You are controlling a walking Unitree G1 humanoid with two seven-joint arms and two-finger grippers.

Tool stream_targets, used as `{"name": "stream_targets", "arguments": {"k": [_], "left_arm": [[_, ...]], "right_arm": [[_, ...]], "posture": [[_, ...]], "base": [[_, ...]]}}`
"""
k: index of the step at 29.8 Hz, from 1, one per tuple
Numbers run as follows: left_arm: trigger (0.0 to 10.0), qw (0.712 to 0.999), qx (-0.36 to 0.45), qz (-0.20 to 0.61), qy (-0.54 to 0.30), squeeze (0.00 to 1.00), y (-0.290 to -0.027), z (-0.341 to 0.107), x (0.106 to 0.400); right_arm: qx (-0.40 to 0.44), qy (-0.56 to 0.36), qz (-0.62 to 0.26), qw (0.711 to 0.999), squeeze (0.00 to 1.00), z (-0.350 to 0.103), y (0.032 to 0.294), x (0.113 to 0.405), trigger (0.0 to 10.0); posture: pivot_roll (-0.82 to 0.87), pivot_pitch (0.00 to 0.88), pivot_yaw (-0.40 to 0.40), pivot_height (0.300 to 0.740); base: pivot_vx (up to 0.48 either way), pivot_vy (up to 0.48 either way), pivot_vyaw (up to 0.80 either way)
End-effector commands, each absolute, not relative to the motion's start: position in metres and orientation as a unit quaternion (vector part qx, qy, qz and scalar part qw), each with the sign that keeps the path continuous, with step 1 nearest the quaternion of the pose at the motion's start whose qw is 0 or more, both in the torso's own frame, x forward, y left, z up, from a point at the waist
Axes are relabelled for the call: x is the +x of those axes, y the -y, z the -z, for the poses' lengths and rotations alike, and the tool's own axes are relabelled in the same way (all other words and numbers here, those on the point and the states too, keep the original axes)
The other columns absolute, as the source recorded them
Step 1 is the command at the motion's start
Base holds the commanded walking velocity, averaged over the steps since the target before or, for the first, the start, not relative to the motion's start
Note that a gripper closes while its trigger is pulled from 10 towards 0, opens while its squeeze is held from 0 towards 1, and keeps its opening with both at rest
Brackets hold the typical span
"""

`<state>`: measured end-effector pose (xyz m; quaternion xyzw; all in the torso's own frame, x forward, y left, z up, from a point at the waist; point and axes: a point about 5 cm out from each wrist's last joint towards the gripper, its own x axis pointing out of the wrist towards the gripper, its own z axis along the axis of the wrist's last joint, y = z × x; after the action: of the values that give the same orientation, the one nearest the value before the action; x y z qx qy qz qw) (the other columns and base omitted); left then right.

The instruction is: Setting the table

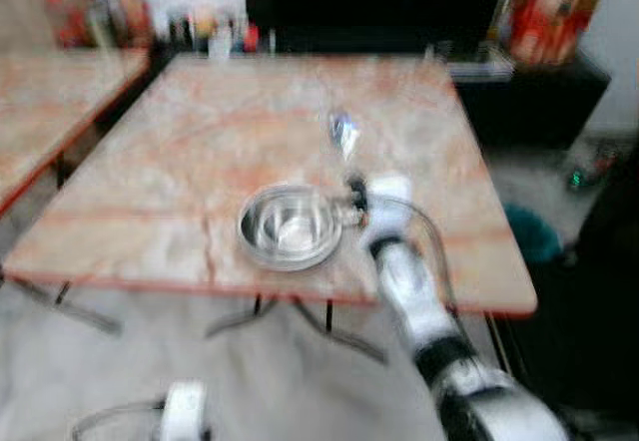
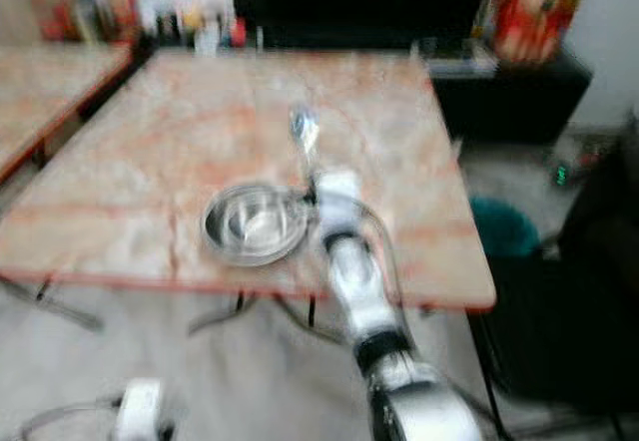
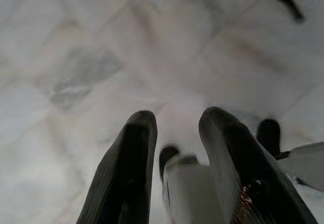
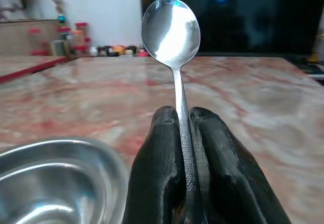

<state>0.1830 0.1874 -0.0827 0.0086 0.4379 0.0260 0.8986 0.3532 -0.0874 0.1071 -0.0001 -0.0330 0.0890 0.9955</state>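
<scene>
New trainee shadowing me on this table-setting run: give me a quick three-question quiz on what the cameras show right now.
1. True or false: the right claw is shut on a spoon.
2. Where is the metal bowl? A) on the floor B) on the marble table, near its front edge C) on the dark cabinet
3. Fill in: the left claw hangs low over the ____.

Key: 1 true; 2 B; 3 floor.
</scene>
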Motion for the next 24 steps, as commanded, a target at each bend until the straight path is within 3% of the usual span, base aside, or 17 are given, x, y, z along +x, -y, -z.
{"name": "stream_targets", "arguments": {"k": [1, 24], "left_arm": [[10.0, 0.888, 0.017, -0.044, -0.457, 0.0, -0.201, 0.088, 0.169], [10.0, 0.885, 0.026, -0.042, -0.464, 0.0, -0.206, 0.089, 0.162]], "right_arm": [[0.011, 0.05, -0.111, 0.993, 0.0, -0.117, 0.068, 0.354, 10.0], [-0.036, -0.068, 0.015, 0.997, 0.0, -0.08, 0.099, 0.348, 10.0]], "posture": [[0.02, 0.0, -0.005, 0.74], [0.01, 0.0, 0.019, 0.74]], "base": [[0.0, 0.0, 0.0], [0.0, 0.0, 0.0]]}}
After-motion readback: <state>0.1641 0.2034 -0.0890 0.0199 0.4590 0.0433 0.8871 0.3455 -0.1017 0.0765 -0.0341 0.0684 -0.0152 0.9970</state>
